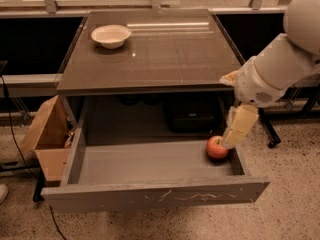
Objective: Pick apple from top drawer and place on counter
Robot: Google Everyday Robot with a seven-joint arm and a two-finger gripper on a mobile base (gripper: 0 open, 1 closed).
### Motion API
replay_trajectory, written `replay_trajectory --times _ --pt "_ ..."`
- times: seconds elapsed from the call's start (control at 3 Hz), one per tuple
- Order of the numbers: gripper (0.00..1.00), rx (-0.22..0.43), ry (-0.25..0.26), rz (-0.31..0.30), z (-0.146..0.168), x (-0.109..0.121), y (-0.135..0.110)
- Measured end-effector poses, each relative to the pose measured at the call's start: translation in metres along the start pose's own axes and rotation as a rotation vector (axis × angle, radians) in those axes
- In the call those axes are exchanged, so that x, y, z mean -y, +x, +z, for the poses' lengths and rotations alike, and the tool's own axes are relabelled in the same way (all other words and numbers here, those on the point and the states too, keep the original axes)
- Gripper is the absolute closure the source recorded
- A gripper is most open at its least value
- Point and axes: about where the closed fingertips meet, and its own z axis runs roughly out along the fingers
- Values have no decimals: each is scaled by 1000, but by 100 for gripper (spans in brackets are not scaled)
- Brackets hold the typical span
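Claw (228,142) hangs on its cream arm over the right end of the open top drawer (150,163), its tip touching the apple's (215,149) upper right side; it is open. Round, without a long axis, the apple sits by the drawer's right side, toward the front, below the worktop (165,54), stem direction unclear

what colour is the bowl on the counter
The bowl is white, camera view; gripper at the apple in the drawer.
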Motion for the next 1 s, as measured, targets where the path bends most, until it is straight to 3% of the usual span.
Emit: replay_trajectory --times 0.33,1.0 --pt "0 93 -41 9 60 10 -2" --pt "0 60 -40 6 71 14 4"
